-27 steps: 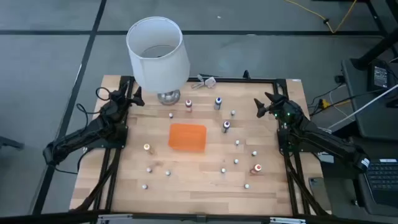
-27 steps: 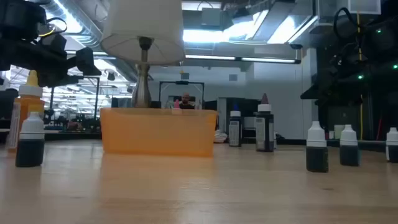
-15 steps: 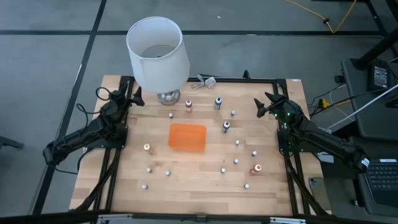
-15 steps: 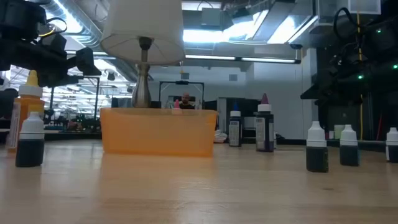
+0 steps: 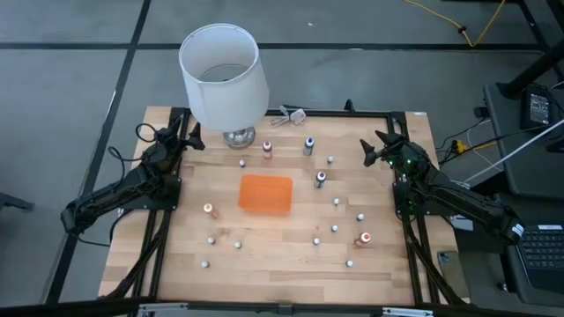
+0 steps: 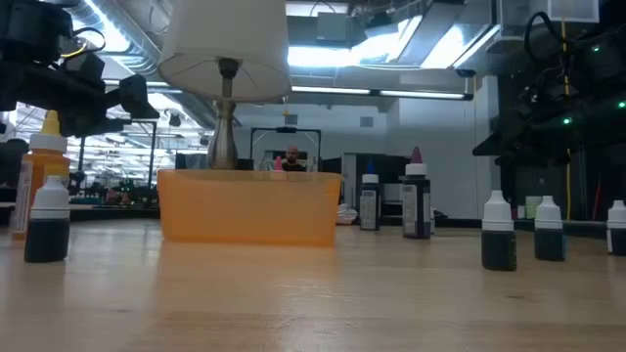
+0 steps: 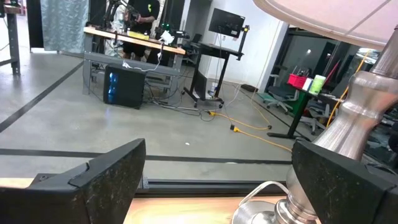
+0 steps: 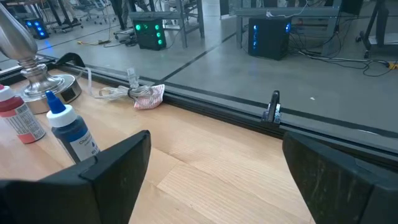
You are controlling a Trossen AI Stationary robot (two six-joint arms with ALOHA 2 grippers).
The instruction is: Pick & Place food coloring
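Observation:
Several tiny food coloring bottles stand upright on their bases, scattered over the wooden table: a red one (image 5: 267,150), a blue one (image 5: 308,145), a purple one (image 5: 321,179), an orange one (image 5: 209,210), and another red one (image 5: 364,238). My left gripper (image 5: 189,136) hovers open at the table's far left corner, beside the lamp base. My right gripper (image 5: 374,150) hovers open at the far right, its fingers pointing toward the blue bottle (image 8: 69,134) and the red bottle (image 8: 18,118). Neither gripper holds anything.
A deep orange box (image 5: 266,194) lies at the table's middle. A big white-shaded lamp (image 5: 223,75) stands at the far edge on a metal base (image 7: 367,112). A crumpled cord bundle (image 8: 140,93) lies by the far rail. Bare wood runs along the near edge.

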